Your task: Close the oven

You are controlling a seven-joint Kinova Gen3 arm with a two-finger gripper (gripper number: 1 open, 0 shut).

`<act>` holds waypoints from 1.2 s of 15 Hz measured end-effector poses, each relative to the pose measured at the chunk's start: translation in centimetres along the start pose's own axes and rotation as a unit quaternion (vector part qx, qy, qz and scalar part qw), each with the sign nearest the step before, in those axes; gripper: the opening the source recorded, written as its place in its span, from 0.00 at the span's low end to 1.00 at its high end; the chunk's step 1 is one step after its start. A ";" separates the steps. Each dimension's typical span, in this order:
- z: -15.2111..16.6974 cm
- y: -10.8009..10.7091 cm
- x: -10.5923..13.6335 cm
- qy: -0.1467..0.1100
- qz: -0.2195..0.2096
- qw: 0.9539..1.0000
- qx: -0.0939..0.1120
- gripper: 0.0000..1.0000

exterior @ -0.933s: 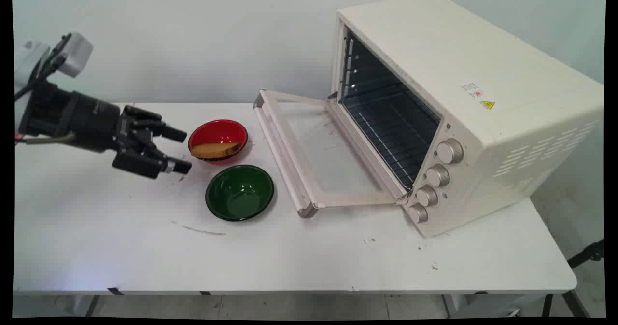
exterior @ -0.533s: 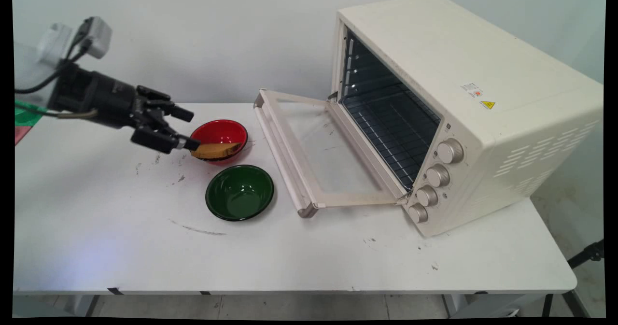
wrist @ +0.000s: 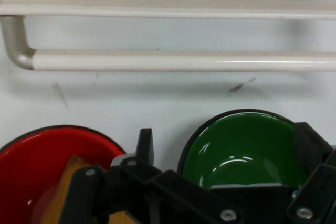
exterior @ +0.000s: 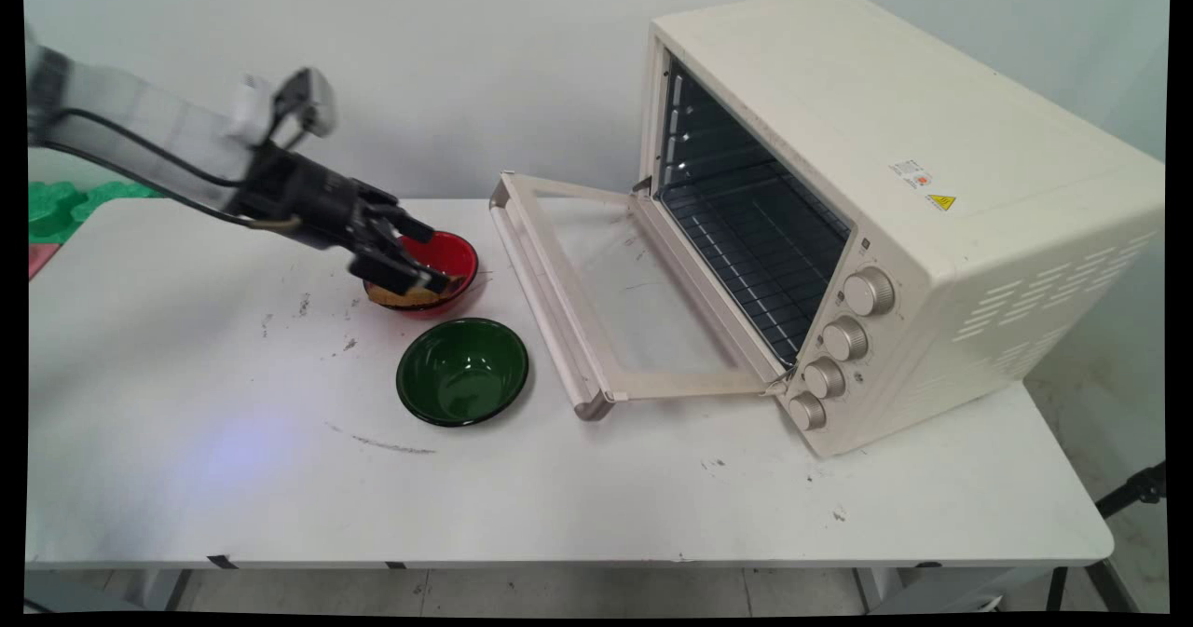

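Toaster oven (exterior: 895, 208) sits at the table's (exterior: 559, 487) right end, door (exterior: 596, 282) dropped flat and open, wire rack inside bare. Only writing on it — a small sticker plus a yellow warning triangle on top, too small to read. No brand legible.

Change: the arm has swung in from the left over the last second, and the tool (exterior: 431, 256) now sits over the red bowl (exterior: 445, 252), well above the brownish bread-like slice (exterior: 403, 298) lying in it. Fingers spread wide, nothing held; in the hand view one finger (wrist: 145, 144) rises between the two bowls. Green bowl (exterior: 462, 371) just in front of the red one, empty. Green shapes (exterior: 56, 206) at far left edge, uncovered by the arm's move.
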 end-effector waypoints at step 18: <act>10.6 0.4 1.9 -0.028 0.023 0.999 -0.027 0.00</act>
